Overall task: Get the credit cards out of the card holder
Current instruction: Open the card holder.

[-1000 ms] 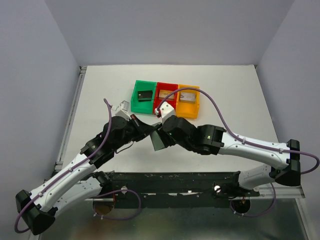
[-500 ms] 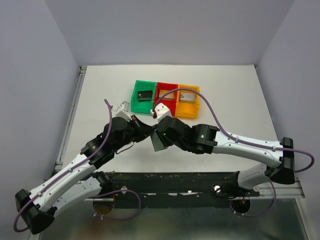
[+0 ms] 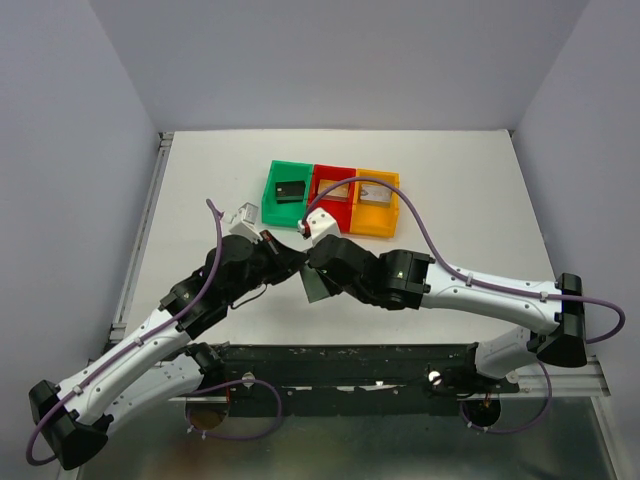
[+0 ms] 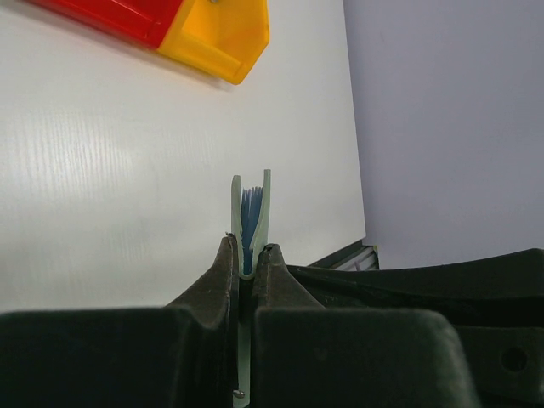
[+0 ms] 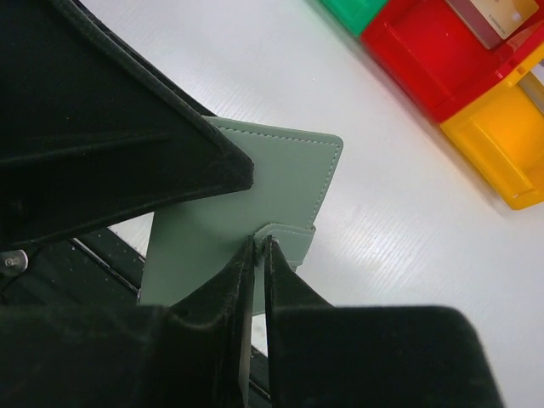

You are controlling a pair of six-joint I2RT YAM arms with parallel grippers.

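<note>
Reaching in from the left, the left arm is meeting the right arm over the near middle of the white table (image 3: 470, 200). The left fingers (image 4: 217, 280) are clenching the card holder (image 4: 237, 212) by one edge. In the left wrist view the holder is showing edge-on, its two pale grey-green covers standing slightly apart with light blue leaves between them. From above, the holder (image 3: 318, 284) is hanging between the two wrists, off the table surface as far as I can tell.

Coming in from the right, the right fingers (image 5: 225, 285) are pinching a small grey-green flap at the holder's lower edge (image 5: 280, 187), nearly closed with only a thin slit between them.

Farther back, three bins are sitting side by side, touching. The green bin (image 3: 268, 200) is holding a black card (image 3: 290, 190). The red bin (image 3: 335, 170) is holding a golden-tan card (image 3: 334, 187). The yellow bin (image 3: 375, 225) is holding a pale card (image 3: 377, 192) whose print is too small to read.
</note>
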